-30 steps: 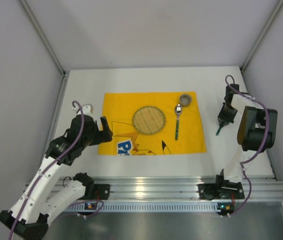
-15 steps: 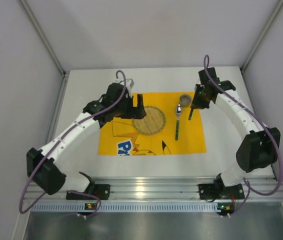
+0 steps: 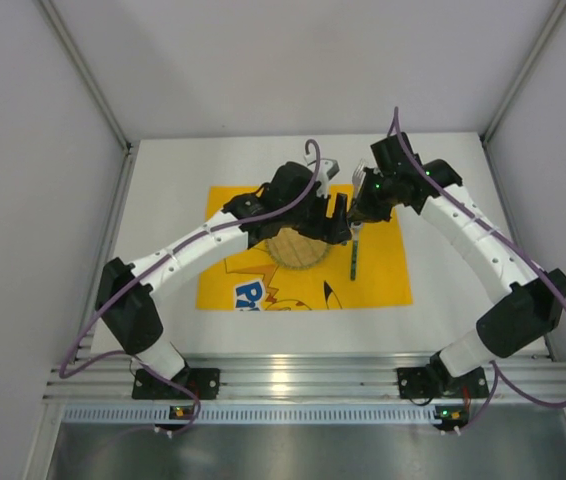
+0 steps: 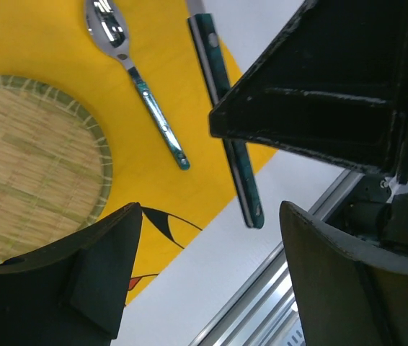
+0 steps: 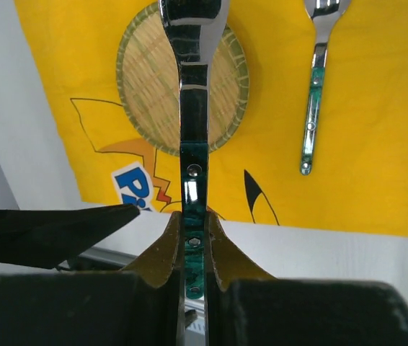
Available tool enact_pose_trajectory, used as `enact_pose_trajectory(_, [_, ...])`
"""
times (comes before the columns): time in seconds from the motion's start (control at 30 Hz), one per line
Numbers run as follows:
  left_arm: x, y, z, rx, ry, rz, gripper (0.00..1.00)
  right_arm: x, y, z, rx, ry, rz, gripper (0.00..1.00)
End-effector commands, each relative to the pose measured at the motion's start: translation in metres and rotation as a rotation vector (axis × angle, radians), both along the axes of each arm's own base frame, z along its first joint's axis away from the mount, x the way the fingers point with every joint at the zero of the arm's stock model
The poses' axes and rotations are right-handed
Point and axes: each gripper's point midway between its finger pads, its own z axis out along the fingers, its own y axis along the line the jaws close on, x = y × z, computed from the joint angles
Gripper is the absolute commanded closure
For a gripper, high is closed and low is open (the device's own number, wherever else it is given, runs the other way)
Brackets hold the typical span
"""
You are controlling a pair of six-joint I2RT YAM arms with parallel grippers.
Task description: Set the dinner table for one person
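The white dinner table (image 3: 163, 200) carries a yellow cartoon placemat (image 3: 383, 270) with a round woven plate (image 3: 298, 252) (image 4: 24, 158) (image 5: 146, 86) on it. Right of the plate lies a teal-handled fork or spoon (image 3: 353, 262) (image 4: 153, 115) (image 5: 311, 115). My right gripper (image 3: 363, 212) (image 5: 194, 223) is shut on the handle of a green-handled piece of cutlery (image 5: 193, 108) (image 4: 222, 86), held above the mat. My left gripper (image 3: 339, 216) (image 4: 210, 209) is open and empty, hovering right beside the right one.
An aluminium rail (image 3: 303, 375) runs along the near table edge, where both arm bases are bolted. Grey walls close in the table at the back and on both sides. The two arms meet over the middle of the placemat.
Both arms have swung in over the placemat, the left from the front left and the right from the right side with the cutlery. They now stand almost touching.
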Motion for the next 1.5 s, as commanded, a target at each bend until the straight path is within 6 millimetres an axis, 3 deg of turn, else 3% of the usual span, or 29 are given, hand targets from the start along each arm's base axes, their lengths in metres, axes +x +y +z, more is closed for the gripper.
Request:
enact_pose_trajectory(0.0, [-0.003,-0.021,0.018,-0.112,-0.029,-0.056,0.18,-0.006,0.017,0.031,0.079,-0.038,0.009,1.00])
enact_pose_trajectory(0.1, [-0.007,-0.026,0.017,-0.143,-0.020,-0.087,0.21,-0.005,0.022,0.033,0.088,-0.039,0.017,1.00])
enact_pose_trajectory(0.2, [-0.010,-0.032,0.015,-0.158,-0.008,-0.118,0.34,-0.005,0.024,0.035,0.099,-0.036,0.015,1.00])
enact_pose_trajectory(0.23, [-0.011,-0.033,0.016,-0.164,-0.004,-0.122,0.57,-0.005,0.025,0.036,0.108,-0.035,0.015,1.00])
enact_pose_trajectory(0.27, [-0.010,-0.034,0.013,-0.164,0.003,-0.125,0.67,-0.004,0.026,0.036,0.113,-0.032,0.015,1.00])
enact_pose_trajectory(0.3, [-0.011,-0.035,0.013,-0.171,0.009,-0.129,0.86,-0.005,0.029,0.036,0.125,-0.027,0.020,1.00])
enact_pose_trajectory(0.37, [-0.013,-0.036,0.013,-0.181,0.014,-0.129,1.00,-0.004,0.031,0.037,0.136,-0.026,0.020,1.00])
enact_pose_trajectory(0.6, [-0.014,-0.034,0.024,-0.292,0.058,-0.158,1.00,-0.001,0.041,0.043,0.187,-0.060,0.036,0.98])
enact_pose_trajectory(0.63, [-0.015,-0.032,0.024,-0.310,0.071,-0.156,1.00,0.000,0.042,0.045,0.193,-0.067,0.042,0.89])
enact_pose_trajectory(0.67, [-0.018,-0.030,0.024,-0.326,0.085,-0.172,1.00,0.003,0.044,0.050,0.202,-0.080,0.047,0.57])
enact_pose_trajectory(0.77, [-0.009,-0.008,0.021,-0.325,0.094,-0.134,1.00,0.009,0.048,0.066,0.208,-0.121,0.074,0.24])
enact_pose_trajectory(0.8, [0.002,0.006,0.020,-0.323,0.094,-0.097,1.00,0.013,0.047,0.068,0.198,-0.129,0.083,0.10])
enact_pose_trajectory(0.9, [0.011,0.042,0.007,-0.278,0.123,-0.019,1.00,0.021,0.043,0.091,0.192,-0.174,0.092,0.05])
enact_pose_trajectory(0.93, [0.022,0.069,-0.003,-0.244,0.129,0.038,1.00,0.022,0.040,0.105,0.191,-0.207,0.104,0.05])
enact_pose_trajectory(0.97, [0.019,0.087,-0.018,-0.195,0.182,0.073,1.00,0.025,0.037,0.109,0.189,-0.218,0.102,0.05])
enact_pose_trajectory(1.0, [0.029,0.114,-0.025,-0.172,0.199,0.134,1.00,0.027,0.033,0.114,0.181,-0.236,0.107,0.05])
enact_pose_trajectory(1.07, [0.024,0.141,-0.041,-0.136,0.218,0.159,1.00,0.030,0.024,0.119,0.179,-0.251,0.096,0.05])
enact_pose_trajectory(1.17, [0.011,0.179,-0.072,-0.107,0.346,0.196,1.00,0.033,0.014,0.108,0.175,-0.223,0.089,0.06])
enact_pose_trajectory(1.3, [-0.001,0.203,-0.104,-0.084,0.492,0.205,1.00,0.029,0.015,0.100,0.189,-0.193,0.106,0.07])
enact_pose_trajectory(1.47, [0.001,0.203,-0.113,-0.173,0.563,0.219,1.00,0.027,0.016,0.095,0.192,-0.185,0.117,0.07])
